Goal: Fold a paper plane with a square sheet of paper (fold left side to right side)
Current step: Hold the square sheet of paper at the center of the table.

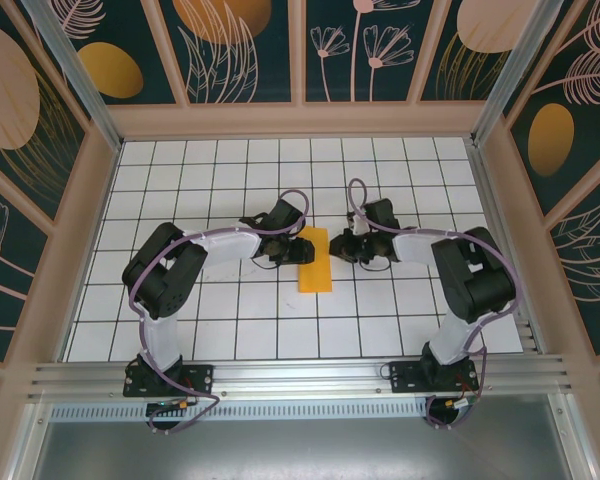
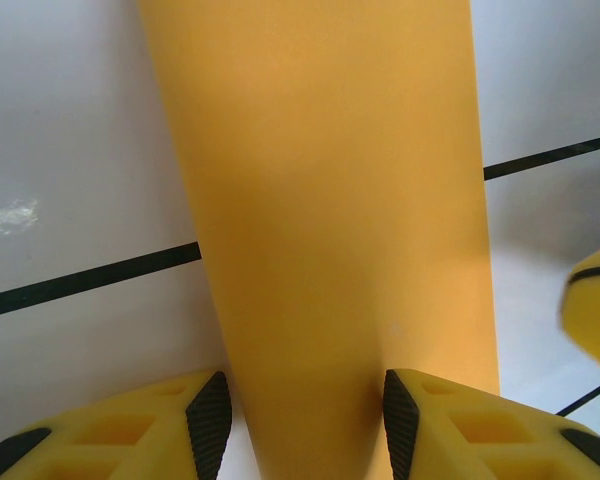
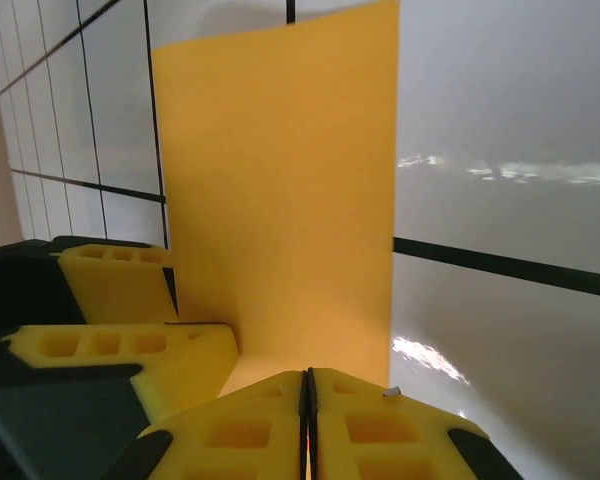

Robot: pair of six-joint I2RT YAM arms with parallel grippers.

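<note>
- Top view: your orange sheet [image 1: 314,260] lies mid-table, a narrow strip, with free tiles [image 1: 230,330] all around.
- Left wrist: left gripper [image 2: 305,415] spread, straddling it.
- Right wrist: right gripper [image 3: 308,390] clenched at its edge.

A robotics lab test cell. A left arm [image 1: 165,275] and a right arm [image 1: 470,275] are bolted to an aluminium rail [image 1: 300,372] at the near edge of a white, grid-tiled tabletop [image 1: 230,170]. Framed wall panels [image 1: 240,50] printed with leaves and flowers box it in.
</note>
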